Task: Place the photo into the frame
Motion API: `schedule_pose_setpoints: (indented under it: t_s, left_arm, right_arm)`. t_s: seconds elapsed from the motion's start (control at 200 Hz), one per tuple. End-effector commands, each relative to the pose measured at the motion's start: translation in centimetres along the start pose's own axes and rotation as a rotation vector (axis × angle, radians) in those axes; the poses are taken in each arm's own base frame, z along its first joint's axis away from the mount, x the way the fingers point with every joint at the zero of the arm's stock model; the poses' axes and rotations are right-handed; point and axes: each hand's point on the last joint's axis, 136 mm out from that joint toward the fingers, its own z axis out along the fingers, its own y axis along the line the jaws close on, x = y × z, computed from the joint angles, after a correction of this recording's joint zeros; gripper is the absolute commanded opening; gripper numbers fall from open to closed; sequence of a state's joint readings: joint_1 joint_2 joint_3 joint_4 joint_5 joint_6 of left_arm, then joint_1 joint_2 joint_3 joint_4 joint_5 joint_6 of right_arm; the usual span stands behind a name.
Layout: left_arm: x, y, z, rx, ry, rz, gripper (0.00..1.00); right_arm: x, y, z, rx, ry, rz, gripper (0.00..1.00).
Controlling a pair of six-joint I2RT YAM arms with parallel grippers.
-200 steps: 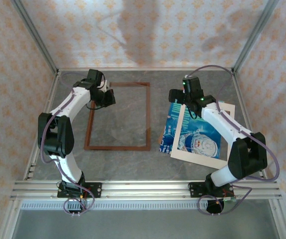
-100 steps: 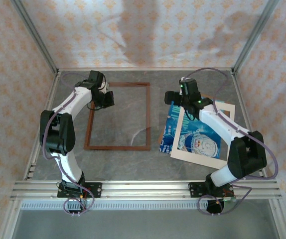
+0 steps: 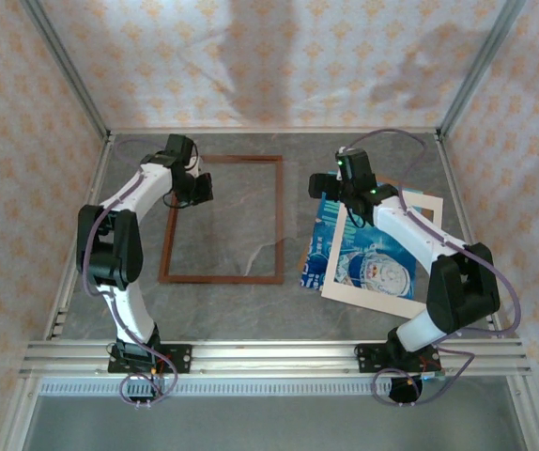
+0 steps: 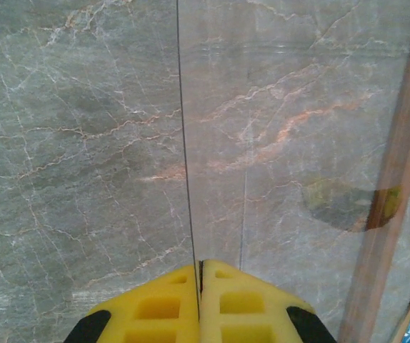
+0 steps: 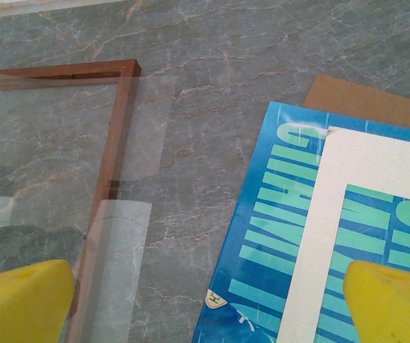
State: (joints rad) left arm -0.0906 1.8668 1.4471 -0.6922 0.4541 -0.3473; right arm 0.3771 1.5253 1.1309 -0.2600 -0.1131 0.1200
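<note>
The frame (image 3: 221, 278), thin reddish-brown moulding, lies flat left of centre. My left gripper (image 3: 201, 185) sits at its far-left part, shut on the edge of a clear pane (image 4: 291, 143) that runs up from between the yellow fingers (image 4: 155, 307). Through the pane the frame's moulding (image 4: 398, 179) shows. The photo (image 3: 382, 268), blue with a white figure, lies on the right under a cream mat (image 3: 333, 263). My right gripper (image 3: 326, 184) hovers open above the photo's far-left corner (image 5: 276, 243), nothing between its fingers (image 5: 23, 296). The frame's corner (image 5: 116, 136) and the pane (image 5: 41, 143) are at the left.
A brown cardboard backing (image 5: 362, 103) pokes out beyond the photo's far edge. Patterned walls and metal posts close in the grey marble table (image 3: 293, 310) on three sides. A bare strip of table separates frame and photo.
My right gripper has shifted a little toward the near left. The left gripper has moved down and slightly toward the near left, and a faint reflection now shows on the pane over the frame.
</note>
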Motion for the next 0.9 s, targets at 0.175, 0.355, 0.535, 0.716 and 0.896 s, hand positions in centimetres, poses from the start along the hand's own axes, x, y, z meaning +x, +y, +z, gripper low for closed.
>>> schedule_pose_setpoints:
  t_s: [0.175, 0.355, 0.535, 0.716, 0.896]
  left_arm:
    - [-0.7, 1.3, 0.3, -0.067, 0.002, 0.041, 0.00]
    - [-1.1, 1.3, 0.3, -0.061, -0.010, 0.040, 0.00]
    - [-1.3, 0.9, 0.4, -0.031, -0.023, 0.028, 0.00]
    - [-1.6, 0.4, 0.1, 0.009, -0.051, 0.019, 0.00]
    - [-1.4, -0.1, -0.5, 0.035, -0.062, 0.036, 0.00]
  right_arm:
    - [0.1, -0.1, 0.3, 0.018, 0.005, -0.002, 0.97]
    - [0.1, -0.2, 0.3, 0.021, 0.005, -0.004, 0.97]
    - [0.2, -0.2, 0.4, 0.025, 0.008, -0.005, 0.97]
    - [0.4, -0.4, 0.5, 0.032, 0.016, -0.010, 0.97]
    - [0.6, -0.5, 0.7, 0.038, 0.024, -0.012, 0.97]
